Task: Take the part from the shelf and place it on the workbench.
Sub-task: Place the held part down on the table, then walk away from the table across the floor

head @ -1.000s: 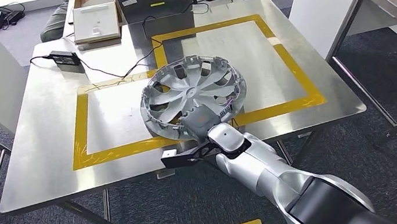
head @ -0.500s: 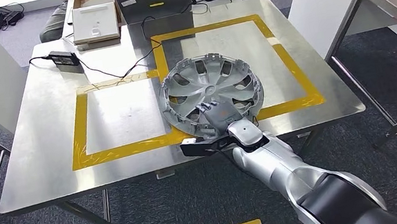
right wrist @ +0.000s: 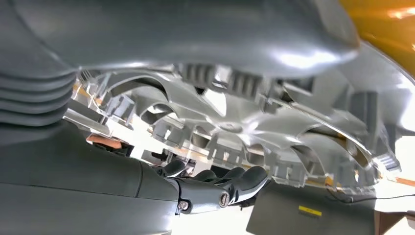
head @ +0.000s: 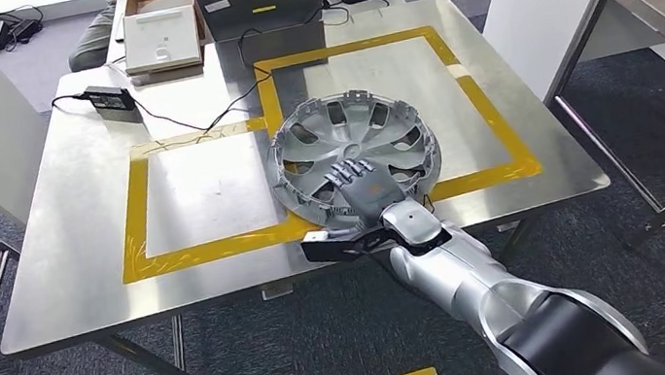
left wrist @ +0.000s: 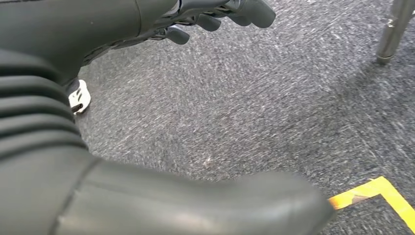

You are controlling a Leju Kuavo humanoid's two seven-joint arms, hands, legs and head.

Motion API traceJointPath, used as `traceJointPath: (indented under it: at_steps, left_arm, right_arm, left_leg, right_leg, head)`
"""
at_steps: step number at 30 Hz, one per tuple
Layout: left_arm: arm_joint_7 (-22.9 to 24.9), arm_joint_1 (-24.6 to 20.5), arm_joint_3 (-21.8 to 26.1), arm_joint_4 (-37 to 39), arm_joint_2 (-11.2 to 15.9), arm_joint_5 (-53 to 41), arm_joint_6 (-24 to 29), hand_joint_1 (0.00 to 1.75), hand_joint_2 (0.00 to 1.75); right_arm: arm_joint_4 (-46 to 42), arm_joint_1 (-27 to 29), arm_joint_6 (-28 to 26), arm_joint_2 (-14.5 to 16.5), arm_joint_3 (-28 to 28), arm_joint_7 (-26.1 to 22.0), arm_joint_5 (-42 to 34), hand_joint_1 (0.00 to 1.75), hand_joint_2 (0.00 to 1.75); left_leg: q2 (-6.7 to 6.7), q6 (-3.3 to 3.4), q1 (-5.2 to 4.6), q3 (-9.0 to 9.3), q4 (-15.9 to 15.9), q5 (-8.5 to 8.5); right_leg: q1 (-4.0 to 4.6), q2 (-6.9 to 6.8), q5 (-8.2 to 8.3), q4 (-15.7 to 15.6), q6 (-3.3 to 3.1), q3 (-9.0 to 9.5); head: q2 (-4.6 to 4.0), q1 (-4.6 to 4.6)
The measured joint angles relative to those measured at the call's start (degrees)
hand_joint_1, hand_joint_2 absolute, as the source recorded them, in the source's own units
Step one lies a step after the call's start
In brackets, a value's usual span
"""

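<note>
The right hand is open over the near rim of the hubcap, which lies across the workbench's yellow tape.

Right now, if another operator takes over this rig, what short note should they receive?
Right robot hand: fingers spread over the near part of the wheel cover; whether it holds the cover is unclear.
Left robot hand: hangs over the carpet, holding nothing.
Wheel cover: on the workbench, across the yellow tape.
Done: part has reached the bench.
Left: confirm release, withdraw the right arm.
</note>
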Motion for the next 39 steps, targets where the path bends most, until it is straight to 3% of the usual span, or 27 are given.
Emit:
traceJointPath:
  at_steps: [2, 4, 8, 10, 13, 14, 15, 16, 19, 21, 23, 24, 26, 28, 29, 30, 31, 33, 35, 36, 39]
  left_arm:
    - [0.3, 0.1, 0.0, 0.0, 0.0, 0.0, 0.1, 0.0, 0.0]
    - [0.5, 0.1, 0.0, 0.0, 0.1, -0.1, 0.2, 0.0, 0.0]
    - [0.6, 0.2, 0.1, 0.1, 0.2, -0.1, 0.2, 0.0, 0.0]
    - [0.6, 0.3, 0.1, 0.1, 0.3, -0.1, 0.1, 0.0, 0.0]
    - [0.4, 0.4, 0.3, 0.1, 0.3, -0.1, 0.1, 0.0, 0.0]
    - [0.3, 0.4, 0.3, 0.1, 0.4, -0.1, 0.0, 0.0, 0.0]
    - [0.3, 0.4, 0.4, 0.1, 0.4, -0.1, 0.0, 0.0, 0.0]
    - [0.2, 0.3, 0.4, 0.1, 0.4, -0.1, 0.0, 0.0, 0.0]
    - [0.1, 0.2, 0.5, 0.1, 0.6, -0.1, 0.0, 0.0, 0.0]
    - [0.1, 0.1, 0.5, 0.1, 0.7, -0.1, 0.0, 0.0, 0.0]
    - [0.1, 0.1, 0.5, 0.1, 0.8, -0.1, 0.0, 0.0, 0.0]
    - [0.1, 0.1, 0.5, 0.1, 0.8, -0.1, 0.0, 0.0, 0.0]
    - [0.1, 0.0, 0.5, 0.1, 0.7, -0.2, -0.1, 0.0, 0.0]
    - [0.1, 0.0, 0.5, 0.1, 0.7, -0.3, -0.2, 0.0, 0.0]
    - [0.1, -0.1, 0.5, 0.1, 0.7, -0.4, -0.3, 0.0, 0.0]
    - [0.1, -0.1, 0.5, 0.1, 0.7, -0.5, -0.4, 0.0, 0.0]
    - [0.1, -0.1, 0.5, 0.1, 0.7, -0.6, -0.4, 0.0, 0.0]
    - [0.2, -0.1, 0.5, 0.1, 0.7, -0.7, -0.5, 0.0, 0.0]
    - [0.3, -0.1, 0.5, 0.1, 0.7, -0.8, -0.5, 0.0, 0.0]
    - [0.3, -0.2, 0.5, 0.1, 0.7, -0.9, -0.5, 0.0, 0.0]
    - [0.3, -0.2, 0.5, 0.1, 0.7, -1.1, -0.8, 0.0, 0.0]
  right_arm:
    - [0.0, 0.0, -0.1, -0.1, -0.2, -0.2, 0.0, 0.0, 0.0]
    - [0.0, -0.1, -0.2, -0.1, -0.3, -0.5, 0.0, 0.0, 0.0]
    - [0.0, -0.1, -0.3, -0.1, -0.8, -0.5, -0.1, 0.0, 0.0]
    - [0.0, -0.1, -0.4, -0.1, -1.0, -0.5, -0.2, 0.0, 0.0]
    - [0.0, 0.1, -0.4, -0.1, -1.3, -0.6, -0.3, 0.0, 0.0]
    - [0.0, 0.3, -0.4, -0.1, -1.3, -0.6, -0.3, 0.0, 0.0]
    - [0.0, 0.4, -0.4, -0.1, -1.3, -0.6, -0.3, 0.0, 0.0]
    - [0.0, 0.5, -0.4, -0.1, -1.3, -0.6, -0.3, 0.0, 0.0]
    - [0.0, 0.5, -0.5, -0.1, -1.3, -0.5, -0.4, 0.0, 0.0]
    - [0.0, 0.5, -0.6, -0.1, -1.4, -0.6, -0.4, 0.0, 0.0]
    - [0.0, 0.5, -0.6, -0.2, -1.4, -0.6, -0.4, 0.0, 0.0]
    - [0.0, 0.5, -0.6, -0.2, -1.4, -0.5, -0.4, 0.0, 0.0]
    - [0.0, 0.5, -0.6, -0.3, -1.4, -0.5, -0.5, 0.0, 0.0]
    - [0.0, 0.5, -0.6, -0.4, -1.4, -0.4, -0.5, 0.0, 0.0]
    - [0.0, 0.6, -0.6, -0.4, -1.5, -0.4, -0.5, 0.0, 0.0]
    - [0.0, 0.6, -0.7, -0.4, -1.7, -0.5, -0.5, 0.0, 0.0]
    - [0.0, 0.6, -0.8, -0.4, -1.9, -0.6, -0.5, 0.0, 0.0]
    - [0.0, 0.6, -1.5, -0.4, -2.3, -1.0, -0.5, 0.0, 0.0]
    - [-0.2, 0.5, -2.9, -0.4, -2.7, -1.8, -0.6, 0.0, 0.0]
    - [-0.3, 0.4, -3.7, -0.4, -2.9, -2.3, -0.8, 0.0, 0.0]
    - [-0.6, -0.2, -5.4, -0.3, -3.9, -3.4, -1.1, 0.0, 0.0]
  left_leg:
    - [-0.03, -0.61, 0.36, -0.28, 0.6, -0.11]
    - [-0.17, -1.62, 0.46, -0.69, 1.2, -0.14]
    - [-0.31, -3.42, 0.42, -1.49, 1.4, 0.45]
    - [-0.28, -3.97, 0.6, -2.73, 3.8, -1.89]
    - [-0.26, -4.2, 0.61, -6.15, 14.3, -8.63]
    - [-0.26, -4.15, 0.59, -6.55, 16.7, -9.55]
    - [-0.26, -3.99, 0.55, -5.93, 17.0, -9.39]
    - [-0.26, -3.74, 0.49, -4.17, 15.1, -8.31]
    - [-0.3, -2.76, 0.02, 3.29, 3.7, -5.35]
    - [-0.37, -2.42, -0.45, 4.66, 1.1, -5.15]
    - [-0.33, -1.78, -0.48, 4.19, 0.9, -4.29]
    - [-0.25, -1.27, -0.35, 3.84, 0.6, -3.74]
    - [-0.02, -0.44, -0.04, 2.81, 0.3, -2.53]
    - [0.14, -0.11, -0.05, 1.36, 0.3, -1.46]
    - [0.21, -0.09, -0.06, 0.57, 0.4, -0.92]
    - [0.25, -0.13, -0.06, -0.23, 0.5, -0.39]
    - [0.26, -0.22, -0.06, -1.01, 0.6, 0.11]
    - [0.26, -0.54, -0.07, -2.37, 1.0, 1.01]
    - [0.25, -1.15, -0.18, -3.14, 1.3, 1.82]
    - [0.25, -1.51, -0.21, -3.29, 1.3, 2.27]
    - [0.09, -2.62, -0.14, -3.72, 1.1, 2.93]
  right_leg:
    - [-0.5, -0.09, 3.94, -6.8, 0.46, 3.08]
    - [-0.53, 0.18, 6.31, -12.4, 0.3, 5.71]
    - [-0.33, 0.6, 6.87, -13.4, -2.06, 5.08]
    - [-0.35, 0.49, 7.64, -13.6, -3.16, 4.4]
    - [-0.03, 0.38, 8.67, -13.6, -3.93, 3.12]
    - [0.14, 0.34, 9.0, -13.6, -3.99, 2.7]
    - [0.3, 0.32, 9.33, -13.6, -4.0, 2.28]
    - [0.42, 0.32, 9.63, -13.5, -3.96, 1.91]
    - [0.58, 0.33, 10.5, -13.5, -3.43, 1.26]
    - [0.48, 0.29, 11.18, -13.7, -2.73, 1.11]
    - [0.4, 0.28, 11.71, -13.8, -1.97, 0.97]
    - [0.41, 0.26, 11.06, -13.3, -1.66, 0.62]
    - [0.39, 0.2, 7.21, -9.4, -1.22, -0.98]
    - [0.39, 0.17, 2.38, -2.3, -0.87, -3.23]
    - [0.38, 0.17, 1.32, 0.6, -0.74, -3.79]
    - [0.38, 0.16, 1.51, 1.9, -0.69, -3.52]
    - [0.38, 0.16, 2.72, 1.1, -0.72, -2.23]
    - [0.42, 0.15, 5.03, -5.6, -1.1, 2.98]
    - [0.74, 0.19, 4.96, -12.4, -1.78, 7.38]
    - [0.92, 0.23, 4.53, -14.0, -2.14, 8.15]
    - [0.9, 0.16, 5.78, -14.6, -3.35, 7.42]
  head:
    - [0.0, 0.01]
    - [0.0, 0.03]
    - [0.0, 0.02]
    - [0.0, -0.09]
    - [0.0, -0.26]
    - [0.0, -0.25]
    - [0.0, -0.25]
    - [0.0, -0.25]
    - [0.0, -0.22]
    - [0.0, -0.24]
    - [0.0, -0.29]
    - [0.0, -0.24]
    - [0.0, -0.11]
    - [0.0, -0.04]
    - [0.0, -0.05]
    - [0.0, -0.05]
    - [0.0, -0.05]
    - [0.0, -0.05]
    - [0.0, -0.1]
    - [0.0, -0.07]
    - [0.0, 0.12]
